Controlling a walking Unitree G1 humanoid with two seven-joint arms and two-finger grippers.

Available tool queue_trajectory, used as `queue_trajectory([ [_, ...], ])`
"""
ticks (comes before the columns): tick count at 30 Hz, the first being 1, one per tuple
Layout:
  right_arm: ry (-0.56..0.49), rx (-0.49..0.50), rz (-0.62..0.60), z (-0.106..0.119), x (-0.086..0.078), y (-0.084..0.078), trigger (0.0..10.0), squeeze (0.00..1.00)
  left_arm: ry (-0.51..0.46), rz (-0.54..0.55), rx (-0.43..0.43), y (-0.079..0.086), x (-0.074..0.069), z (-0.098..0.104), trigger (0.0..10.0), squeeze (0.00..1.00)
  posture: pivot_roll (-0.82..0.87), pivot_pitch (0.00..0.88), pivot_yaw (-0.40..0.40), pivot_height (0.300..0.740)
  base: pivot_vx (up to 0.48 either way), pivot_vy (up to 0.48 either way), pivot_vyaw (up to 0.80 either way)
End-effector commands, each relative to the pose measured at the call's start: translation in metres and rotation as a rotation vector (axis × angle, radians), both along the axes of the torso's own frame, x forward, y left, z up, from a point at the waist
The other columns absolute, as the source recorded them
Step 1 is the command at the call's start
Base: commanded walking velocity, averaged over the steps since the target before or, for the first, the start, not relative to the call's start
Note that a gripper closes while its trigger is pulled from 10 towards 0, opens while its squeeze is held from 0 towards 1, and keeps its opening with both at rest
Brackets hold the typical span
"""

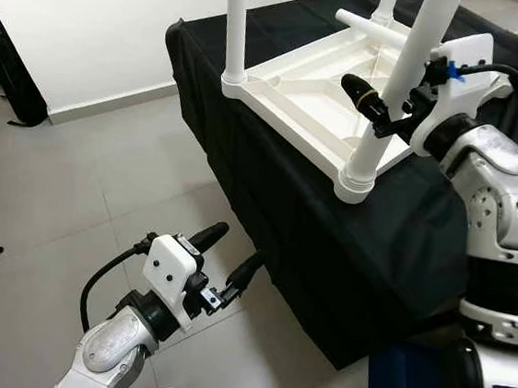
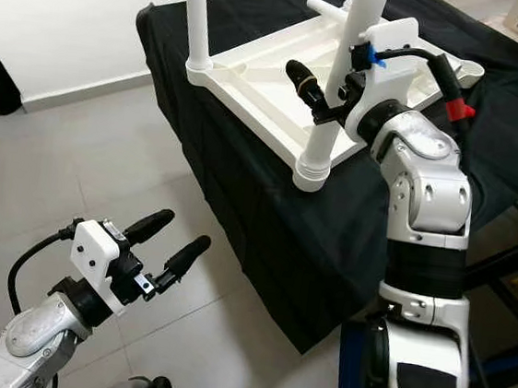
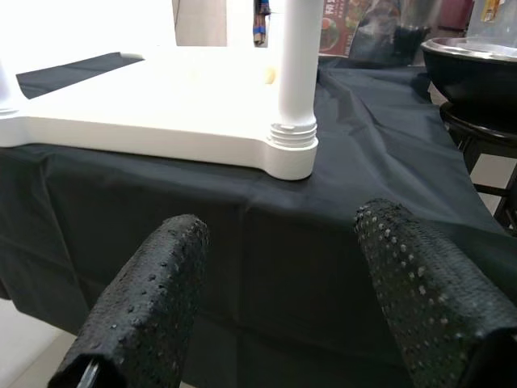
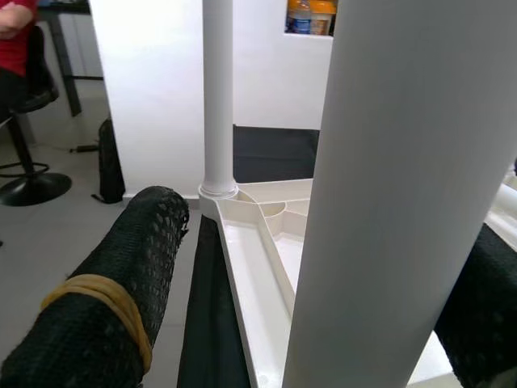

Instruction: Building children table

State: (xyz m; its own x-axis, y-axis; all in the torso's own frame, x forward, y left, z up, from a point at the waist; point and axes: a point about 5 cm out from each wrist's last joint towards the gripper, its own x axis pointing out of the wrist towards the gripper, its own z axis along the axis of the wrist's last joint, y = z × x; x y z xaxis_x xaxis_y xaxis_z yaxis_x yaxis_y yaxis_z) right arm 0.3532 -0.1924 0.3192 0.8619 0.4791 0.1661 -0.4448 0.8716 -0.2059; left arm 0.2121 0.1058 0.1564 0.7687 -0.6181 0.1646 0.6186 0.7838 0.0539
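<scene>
Tabletop [image 1: 316, 93] inverted on the black-draped counter [image 1: 269, 186], legs pointing straight up; right claw [image 2: 337, 89] open around the near corner leg [image 2: 340, 82]; left claw [image 2: 169, 240] spread, high over the floor.

Right gripper [image 2: 337, 84] straddles the near-corner leg [image 1: 391, 97] of the upturned white table top [image 1: 297, 91]; that leg stands between its fingers (room left beside the left finger). Beyond it, open tray surface up to the far-left leg [image 1: 236, 25]. A loose leg [image 1: 369, 26] lies across the top behind the gripper. Left gripper [image 1: 227, 260], fingers spread, hangs over bare floor [image 1: 74, 193]; ahead of it the black-draped bench [image 1: 326, 257] blocks passage.
</scene>
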Motion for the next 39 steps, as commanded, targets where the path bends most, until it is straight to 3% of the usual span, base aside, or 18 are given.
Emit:
queue_trajectory([
  [1, -0.009, -0.017, 0.125, 0.0, 0.001, 0.005, 10.0, 0.0, 0.015, -0.004, -0.001, -0.002, -0.004, -0.002, 10.0, 0.0, 0.0, 0.19, -0.041, 0.74, 0.0, 0.0, 0.0],
  [12, -0.004, -0.02, 0.227, 0.002, 0.007, -0.018, 10.0, 0.0, 0.018, -0.012, 0.005, -0.002, -0.005, -0.001, 10.0, 0.0, 0.0, 0.194, -0.031, 0.74, 0.0, 0.0, 0.0],
  [20, 0.015, -0.036, 0.318, 0.002, 0.006, -0.023, 10.0, 0.0, 0.015, -0.014, 0.009, -0.003, -0.005, -0.001, 10.0, 0.0, 0.0, 0.19, -0.028, 0.74, 0.0, 0.0, 0.0],
  [22, 0.024, -0.056, 0.359, 0.003, 0.007, -0.028, 9.0, 0.0, 0.013, -0.014, 0.012, -0.002, -0.005, 0.0, 10.0, 0.0, 0.01, 0.191, -0.027, 0.74, 0.0, 0.0, 0.0],
  [24, 0.028, -0.064, 0.38, 0.003, 0.007, -0.03, 9.5, 0.0, 0.012, -0.013, 0.012, -0.002, -0.005, 0.0, 10.0, 0.0, 0.01, 0.192, -0.027, 0.74, 0.0, 0.0, 0.0],
  [25, 0.037, -0.066, 0.407, 0.004, 0.007, -0.031, 9.0, 0.0, 0.012, -0.013, 0.013, -0.001, -0.006, 0.0, 10.0, 0.0, 0.01, 0.195, -0.028, 0.74, 0.0, 0.0, 0.0],
  [26, 0.039, -0.062, 0.414, 0.005, 0.009, -0.033, 4.1, 0.0, 0.013, -0.013, 0.015, -0.001, -0.007, 0.0, 10.0, 0.0, 0.01, 0.197, -0.025, 0.74, 0.0, 0.0, 0.0],
  [28, 0.039, -0.062, 0.414, 0.005, 0.009, -0.033, 4.1, 0.0, 0.013, -0.013, 0.015, -0.001, -0.007, 0.0, 10.0, 0.0, 0.01, 0.197, -0.025, 0.74, 0.0, 0.0, 0.0],
  [29, 0.041, -0.053, 0.418, 0.006, 0.013, -0.034, 0.0, 0.0, 0.014, -0.013, 0.016, 0.0, -0.008, 0.001, 10.0, 0.0, 0.02, 0.201, -0.026, 0.74, 0.0, 0.0, 0.0],
  [39, 0.026, -0.042, 0.394, 0.007, 0.016, -0.034, 0.0, 0.0, 0.018, -0.012, 0.02, 0.0, -0.01, 0.0, 10.0, 0.0, 0.02, 0.206, -0.024, 0.74, 0.0, 0.0, 0.0],
])
